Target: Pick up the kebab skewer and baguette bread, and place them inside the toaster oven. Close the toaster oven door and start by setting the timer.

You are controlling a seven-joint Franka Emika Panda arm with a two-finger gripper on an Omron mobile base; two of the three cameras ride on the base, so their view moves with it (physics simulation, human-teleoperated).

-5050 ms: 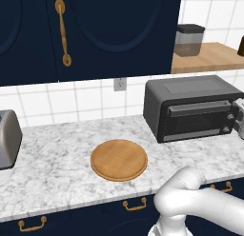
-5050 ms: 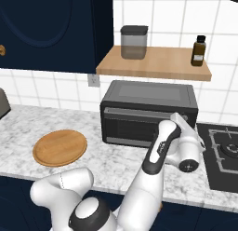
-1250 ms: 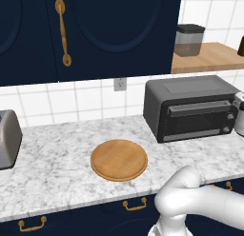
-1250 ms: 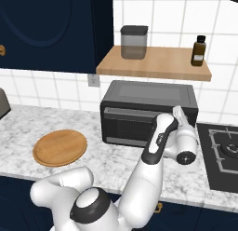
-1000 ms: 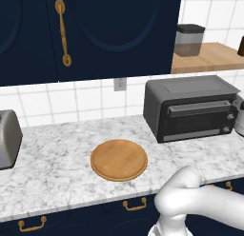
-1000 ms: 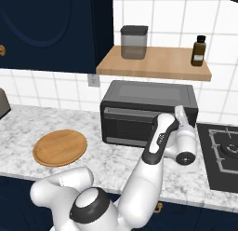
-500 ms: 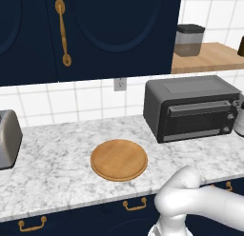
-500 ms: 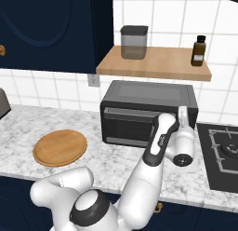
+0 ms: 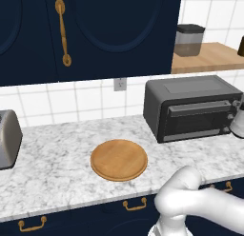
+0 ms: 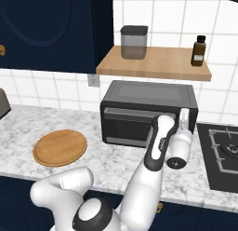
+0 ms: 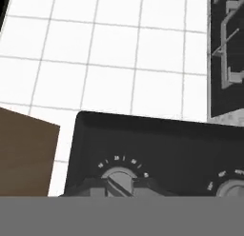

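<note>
Hand view shows toaster oven (image 11: pixel 157 149) dials.

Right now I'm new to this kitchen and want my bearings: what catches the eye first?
The dark toaster oven against the tiled wall, door shut, with the white arm's claw up at its right-hand knobs. Then the bare wooden plate on the marble counter to the oven's left. Above the oven, a wooden shelf holds a grey canister and a brown bottle.
</note>
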